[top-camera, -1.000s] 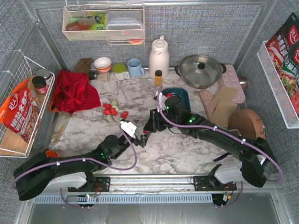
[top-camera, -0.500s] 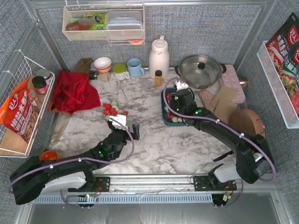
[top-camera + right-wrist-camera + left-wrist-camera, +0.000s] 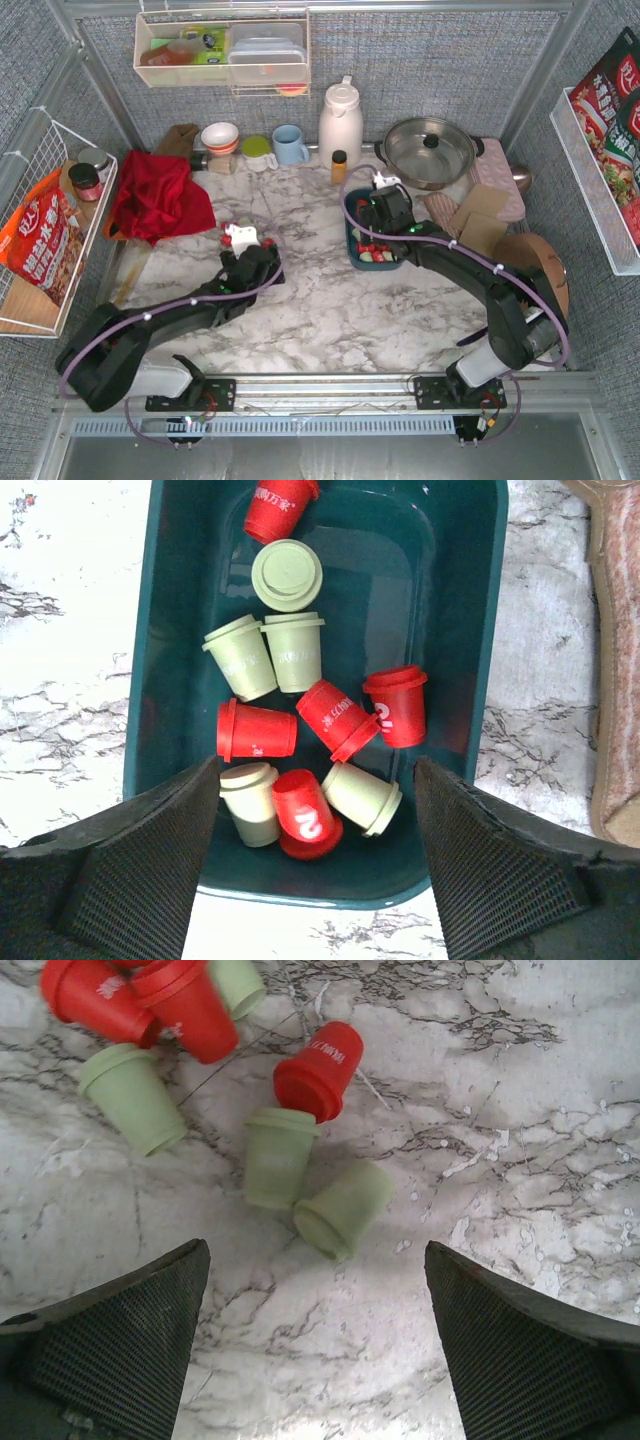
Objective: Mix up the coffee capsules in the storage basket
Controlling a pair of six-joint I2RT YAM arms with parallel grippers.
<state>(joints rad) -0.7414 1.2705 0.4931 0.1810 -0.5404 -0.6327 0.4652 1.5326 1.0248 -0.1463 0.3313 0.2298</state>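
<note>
We see left hand (image 3: 315,1265) wide, empty; coffee capsules (image 3: 275,1155) on worktop (image 3: 520,1110) at 12 o'clock. Right hand (image 3: 317,770) wide above storage basket (image 3: 465,630).

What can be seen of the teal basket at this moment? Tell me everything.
The basket is a dark teal rectangular bin, glossy plastic by its look, with solid walls, rounded corners and no lid. It sits flat and upright on the marble table, right of centre in the top view. Inside lie ten capsules, five red and five pale green, jumbled together, most on their sides. The right gripper hangs over it, jaws open, holding nothing.
</note>
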